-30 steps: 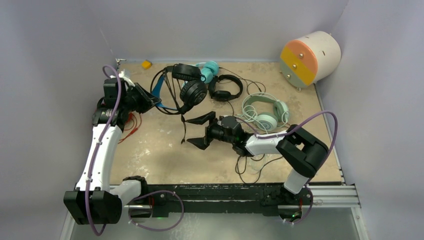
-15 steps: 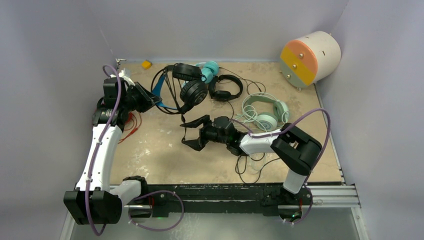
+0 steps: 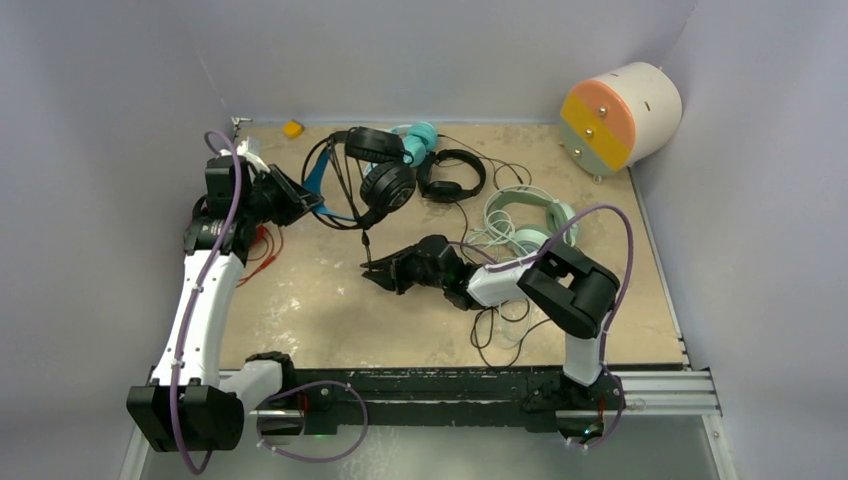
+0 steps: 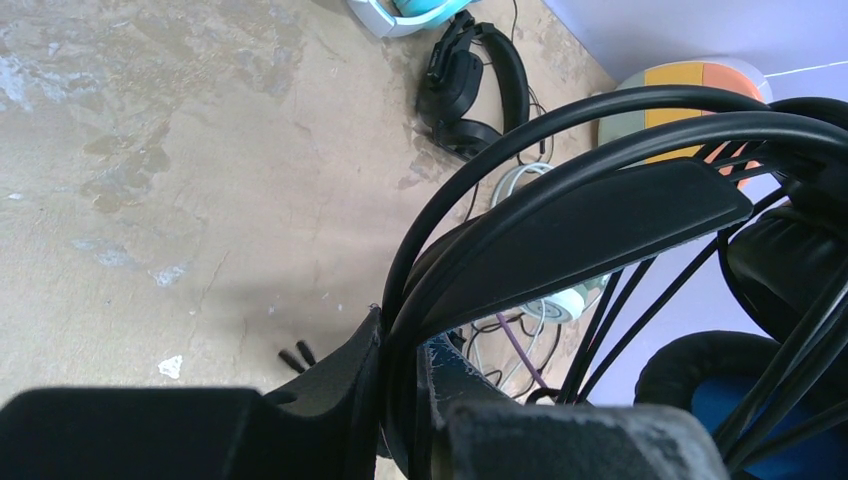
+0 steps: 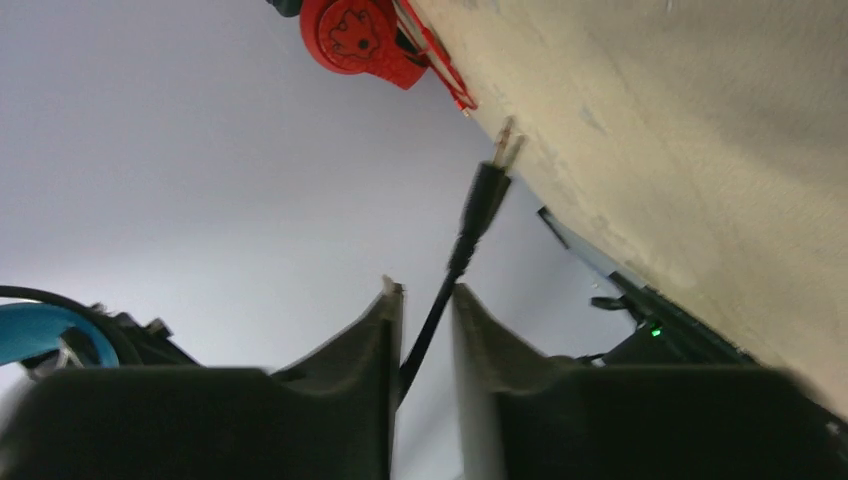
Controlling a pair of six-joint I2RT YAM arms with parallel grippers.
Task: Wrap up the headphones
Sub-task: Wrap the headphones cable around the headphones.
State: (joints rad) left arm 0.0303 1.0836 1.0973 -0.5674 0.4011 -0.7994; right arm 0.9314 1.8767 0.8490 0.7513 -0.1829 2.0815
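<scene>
Lilac walls enclosed a mottled beige worktop (image 3: 300,310).

Upper left of the overhead frame: left pincer (image 3: 297,199) was clenched on the band of the black headphones (image 3: 386,185), the pair with a blue inner strap. The left wrist view confirmed this, with the black headband (image 4: 600,215) wedged between the fingers. Their earcups lay to the right of that pincer, at upper centre.

Red headphones (image 5: 355,35) lay at the worktop's left edge beside the left arm; the overhead view showed only their thin red wire. A small yellow block (image 3: 292,128) sat at the far left corner.

Centre: right pincer (image 3: 378,272) lay low over the worktop, pointing left. In its wrist view a thin black cable (image 5: 470,225) ran between the fingers, plug (image 5: 505,145) just beyond the tips. Jaws stood narrowly apart, the gap wider than the cable, so it was not pinched.

Right of centre: teal headphones (image 3: 418,138) at the back, small black headphones (image 3: 450,178) just beside them, mint-green headphones (image 3: 530,225) behind the right forearm, loose cables trailing nearby.

Upper right: cream drum (image 3: 620,115) against the wall.
</scene>
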